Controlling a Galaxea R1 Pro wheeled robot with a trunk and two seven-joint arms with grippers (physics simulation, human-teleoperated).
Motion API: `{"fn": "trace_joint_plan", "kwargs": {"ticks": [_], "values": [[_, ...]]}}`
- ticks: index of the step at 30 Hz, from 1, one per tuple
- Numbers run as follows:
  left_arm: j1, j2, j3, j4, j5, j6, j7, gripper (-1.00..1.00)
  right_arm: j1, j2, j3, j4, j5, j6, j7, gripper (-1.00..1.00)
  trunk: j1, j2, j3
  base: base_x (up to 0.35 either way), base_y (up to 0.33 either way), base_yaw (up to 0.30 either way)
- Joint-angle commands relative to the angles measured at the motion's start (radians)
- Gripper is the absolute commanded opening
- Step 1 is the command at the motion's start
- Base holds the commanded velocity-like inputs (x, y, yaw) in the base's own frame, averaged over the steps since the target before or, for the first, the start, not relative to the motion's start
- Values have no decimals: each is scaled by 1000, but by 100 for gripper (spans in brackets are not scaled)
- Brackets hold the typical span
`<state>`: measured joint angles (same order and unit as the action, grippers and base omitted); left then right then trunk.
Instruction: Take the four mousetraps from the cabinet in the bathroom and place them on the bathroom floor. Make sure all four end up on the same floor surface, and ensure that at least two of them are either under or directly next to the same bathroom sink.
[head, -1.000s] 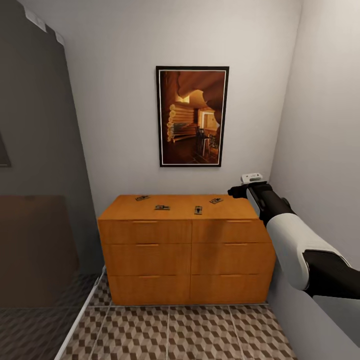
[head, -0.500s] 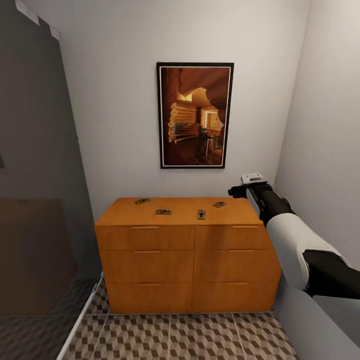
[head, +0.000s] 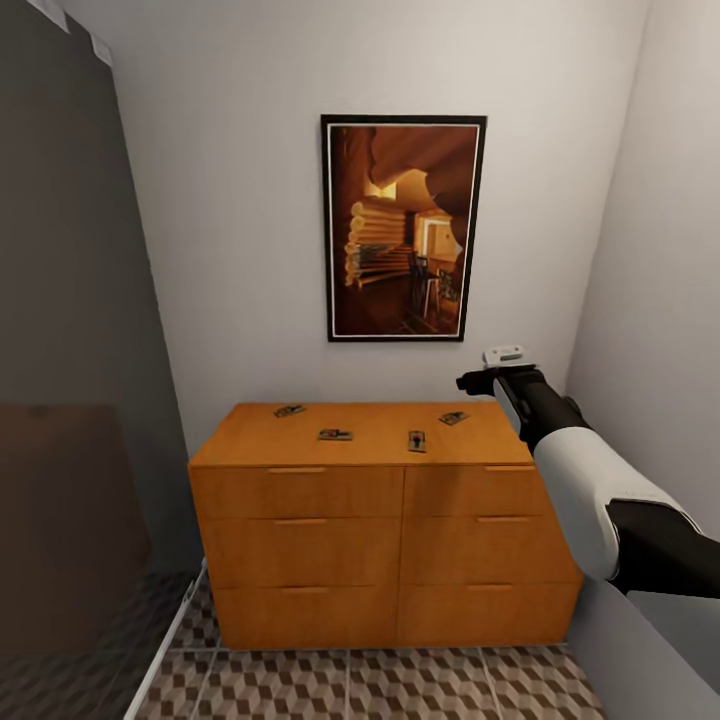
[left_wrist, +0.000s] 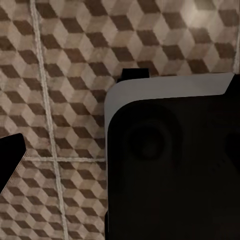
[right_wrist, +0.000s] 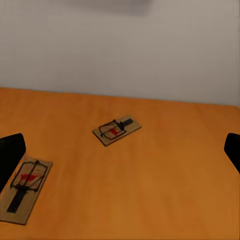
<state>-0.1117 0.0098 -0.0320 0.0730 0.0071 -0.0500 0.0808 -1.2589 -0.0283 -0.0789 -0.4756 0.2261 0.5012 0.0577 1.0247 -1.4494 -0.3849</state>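
Pale grey walls close in a narrow corner, with a dark-framed picture of a log-cabin interior (head: 404, 228) hanging on the back wall above the low orange-brown wooden cabinet (head: 385, 520) with flat drawer fronts and thin bar handles. Four small flat brown wooden mousetraps with dark wire parts lie spread across the cabinet top, apart from one another: one near the back left (head: 290, 410), one further forward left of the middle (head: 335, 435), one right of the middle near the front edge (head: 416, 440), and one toward the back right (head: 453, 418). Below the cabinet runs the bathroom floor (head: 360, 685) of square tiles printed with a brown, beige and grey cube pattern.

From the head view, the right arm reaches forward beside the cabinet's right end, its black gripper (head: 470, 382) raised above the top's right rear corner, near the rightmost trap. From the right wrist view, two traps (right_wrist: 116, 130) (right_wrist: 24, 188) lie on the orange wood between the dark fingertips (right_wrist: 11, 152), which stand wide apart and hold nothing.

The left wrist view looks down on cube-patterned tiles past a black and white part of the robot (left_wrist: 172, 160); one dark fingertip (left_wrist: 10, 160) shows at the edge, and I cannot tell how that pincer is set.
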Motion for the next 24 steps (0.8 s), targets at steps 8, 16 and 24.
{"fn": "trace_joint_plan", "kwargs": {"ticks": [8,16,24], "values": [[-2,0,-3,4,1,-5,2,100,-1,-1,-5,25,11,-27,5,100,0,-1,-1,190,29,0],[-2,0,-3,4,1,-6,2,100,-1,-2,-7,55,12,-59,4,100,0,-1,-1,190,3,0],[-2,0,-3,4,1,-5,2,100,-1,-3,-8,61,12,-66,-7,100,0,-1,-1,185,0,0]]}}
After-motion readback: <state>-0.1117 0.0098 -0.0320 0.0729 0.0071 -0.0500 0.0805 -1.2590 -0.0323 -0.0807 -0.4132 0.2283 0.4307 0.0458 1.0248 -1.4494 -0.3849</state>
